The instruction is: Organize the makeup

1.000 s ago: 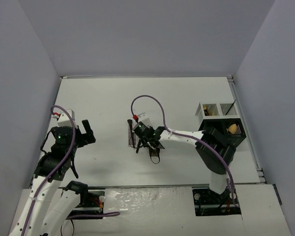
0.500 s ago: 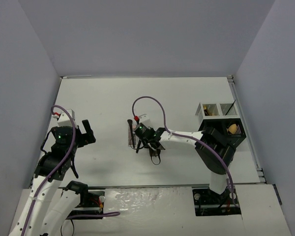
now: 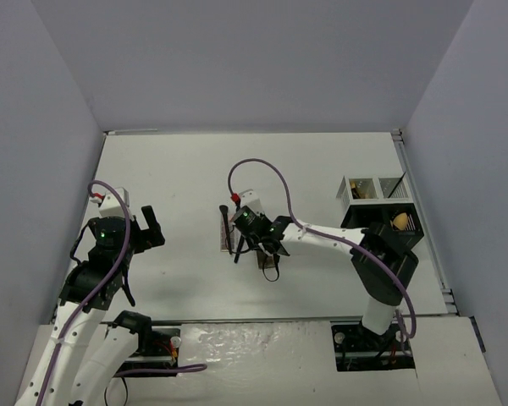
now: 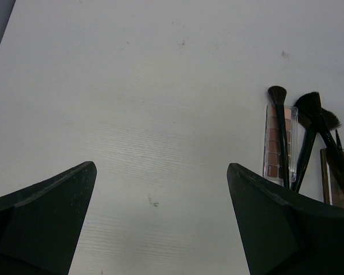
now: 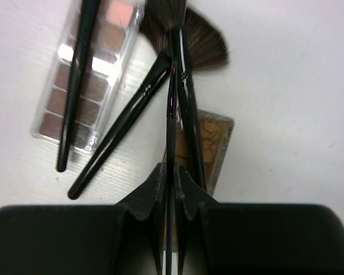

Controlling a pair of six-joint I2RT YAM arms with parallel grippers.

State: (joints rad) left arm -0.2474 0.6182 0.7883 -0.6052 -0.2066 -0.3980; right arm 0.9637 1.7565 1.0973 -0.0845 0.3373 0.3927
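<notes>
1. Enclosure: plain grey walls point(image 3: 237, 59) stand on three sides of a white counter point(image 3: 169, 169), seen from above.
2. Right arm point(image 3: 339, 241): it reaches from the near right edge leftwards to the middle of the counter, with a purple cable point(image 3: 258, 169) looping above it.
3. Left arm point(image 3: 97, 262): it is folded at the near left, well apart from the makeup.
4. Organizer rack point(image 3: 364, 188): it stands at the right edge of the counter, partly hidden by the right arm. A tan sponge point(image 3: 400, 222) sits in one of its dark compartments.
5. Left gripper point(image 4: 160, 166): the jaws are spread wide with nothing between them, above bare counter. The makeup cluster lies off to one side in its wrist view.
6. Right gripper point(image 5: 170, 169): it is clenched on the thin handle of a slim black brush point(image 5: 171, 109), directly over the cluster at the centre of the counter.
7. Pink-and-brown palette point(image 5: 100, 63): it lies flat on the counter at the left of the cluster in the right wrist view.
8. Brown palette point(image 5: 212, 143): it lies flat just beside the first, partly beneath the held brush.
9. Fan brush point(image 5: 203, 48): its bristles are splayed on the counter beyond the brown palette, and its handle slants between the two palettes.
10. Long brush point(image 5: 74, 86): it rests lengthways on the pink-and-brown palette.
11. Slanted brush point(image 5: 120, 137): it lies across the brown palette, angled towards the fan bristles.
</notes>
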